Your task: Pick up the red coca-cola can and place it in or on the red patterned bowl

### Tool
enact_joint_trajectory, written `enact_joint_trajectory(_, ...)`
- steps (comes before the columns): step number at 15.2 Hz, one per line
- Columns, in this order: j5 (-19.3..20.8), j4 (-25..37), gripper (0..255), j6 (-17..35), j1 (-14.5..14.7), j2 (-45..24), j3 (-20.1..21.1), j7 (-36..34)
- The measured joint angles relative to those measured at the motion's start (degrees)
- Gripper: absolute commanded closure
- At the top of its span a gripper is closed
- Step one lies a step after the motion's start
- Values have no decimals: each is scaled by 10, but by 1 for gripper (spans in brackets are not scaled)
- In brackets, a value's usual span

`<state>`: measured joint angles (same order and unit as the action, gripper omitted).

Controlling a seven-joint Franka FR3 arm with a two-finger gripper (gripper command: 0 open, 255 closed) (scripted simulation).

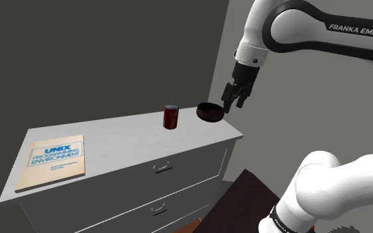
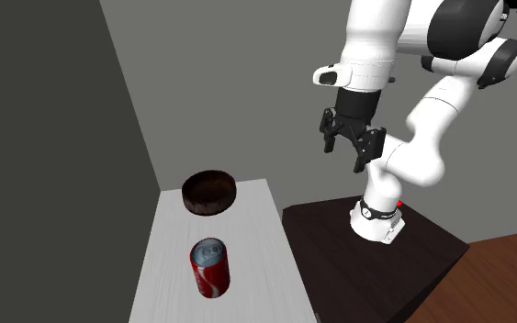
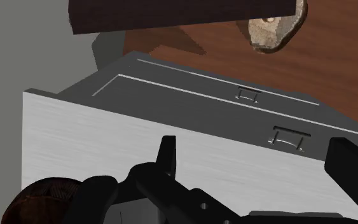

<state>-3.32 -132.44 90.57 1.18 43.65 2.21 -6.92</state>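
Two fingers (image 3: 166,156) spread apart, empty, near one dark bowl (image 2: 209,193); one red can (image 2: 209,268), one book (image 1: 52,161) on dresser (image 1: 125,142).

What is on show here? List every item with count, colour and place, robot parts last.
Coca-cola can: one, red, upright on the dresser top, apart from the bowl.
Bowl: one, dark reddish-brown, near the dresser top's corner.
Book: one, tan with blue UNIX title, flat at the dresser's far end.
Dresser: one, pale grey-white, drawers shut.
Floor: brown wood.
Stand: one, dark brown box beside the dresser.
Arm: one, white.
Fingers: two, black, apart, empty, out past the dresser's front edge.
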Motion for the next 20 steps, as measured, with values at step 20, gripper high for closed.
enact_joint_trajectory(20,23,237,0,146,-25,-401,11,-51)
